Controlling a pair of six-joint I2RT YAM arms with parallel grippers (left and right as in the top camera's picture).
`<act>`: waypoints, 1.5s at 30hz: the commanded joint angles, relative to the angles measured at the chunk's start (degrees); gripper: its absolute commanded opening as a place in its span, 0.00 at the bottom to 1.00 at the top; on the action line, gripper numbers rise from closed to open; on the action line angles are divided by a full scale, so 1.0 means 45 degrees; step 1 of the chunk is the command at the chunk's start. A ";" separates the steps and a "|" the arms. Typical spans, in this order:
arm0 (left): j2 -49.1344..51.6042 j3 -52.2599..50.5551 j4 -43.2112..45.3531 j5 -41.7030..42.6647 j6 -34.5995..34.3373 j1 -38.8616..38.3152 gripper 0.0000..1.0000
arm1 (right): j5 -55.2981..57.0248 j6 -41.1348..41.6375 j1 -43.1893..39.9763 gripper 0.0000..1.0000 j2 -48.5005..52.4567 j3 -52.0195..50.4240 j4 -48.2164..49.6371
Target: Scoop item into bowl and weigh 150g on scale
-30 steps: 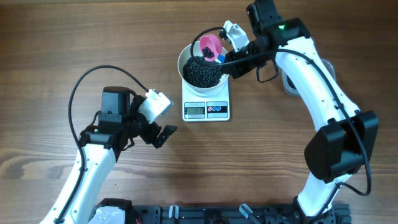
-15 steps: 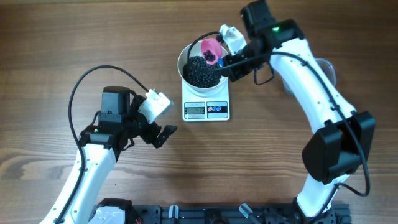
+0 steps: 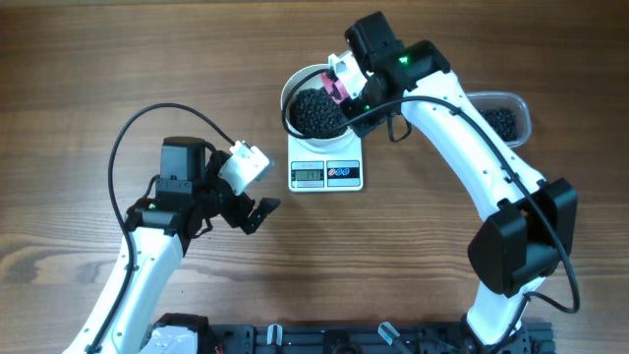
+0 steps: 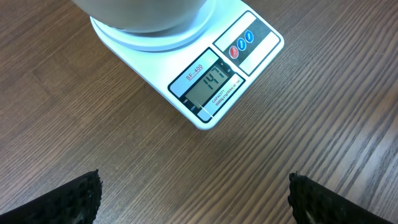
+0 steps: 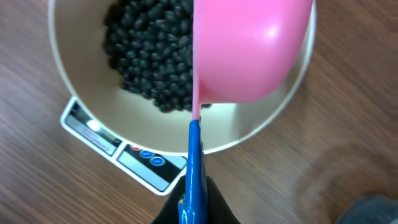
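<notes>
Wooden counter point(image 3: 88, 59) with both arms over it. The scale point(image 3: 325, 173) sits just ahead of the left jaws, which hang wide open with nothing in them, black fingertips point(image 4: 71, 198) apart at either side. The white bowl point(image 3: 291, 87) rests on the scale, right under the right jaws. A clear container point(image 3: 519, 106) is well away from both jaws, partly behind the right arm. The right jaws are clamped tight on the blue handle point(image 5: 193, 155) of a pink scoop point(image 5: 249, 50), tipped over the bowl just ahead of them. The dark beans point(image 3: 316, 113) are piled in the bowl below.
</notes>
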 commanded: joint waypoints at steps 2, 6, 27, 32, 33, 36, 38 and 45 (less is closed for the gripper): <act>-0.0117 -0.0131 0.0029 0.0243 0.0204 -0.0083 1.00 | 0.0029 -0.0219 0.0019 0.04 0.0136 0.0301 0.0058; -0.0117 -0.0131 0.0029 0.0243 0.0199 -0.0083 1.00 | -0.1447 -0.0228 0.0015 0.04 0.0136 0.0296 0.0078; -0.0117 -0.0131 0.0029 0.0243 0.0204 -0.0083 1.00 | -0.4488 -0.0180 -0.1273 0.04 0.0136 0.0296 -0.0034; -0.0117 -0.0131 0.0029 0.0248 0.0199 -0.0083 1.00 | -0.4483 -0.0189 -0.1273 0.04 0.0136 0.0296 -0.0034; -0.0117 -0.0131 0.0029 0.0243 0.0199 -0.0083 1.00 | -0.4478 -0.0204 -0.1273 0.04 0.0136 0.0296 -0.0034; -0.0117 -0.0131 0.0029 0.0243 0.0199 -0.0083 1.00 | -0.4313 -0.0219 -0.1273 0.04 0.0136 0.0296 -0.0029; -0.0117 -0.0131 0.0029 0.0248 0.0199 -0.0083 1.00 | -0.4109 -0.0219 -0.1258 0.04 0.0136 0.0296 -0.0029; -0.0117 -0.0131 0.0029 0.0243 0.0199 -0.0083 1.00 | -0.2812 -0.0228 -0.1035 0.04 0.0136 0.0296 -0.0015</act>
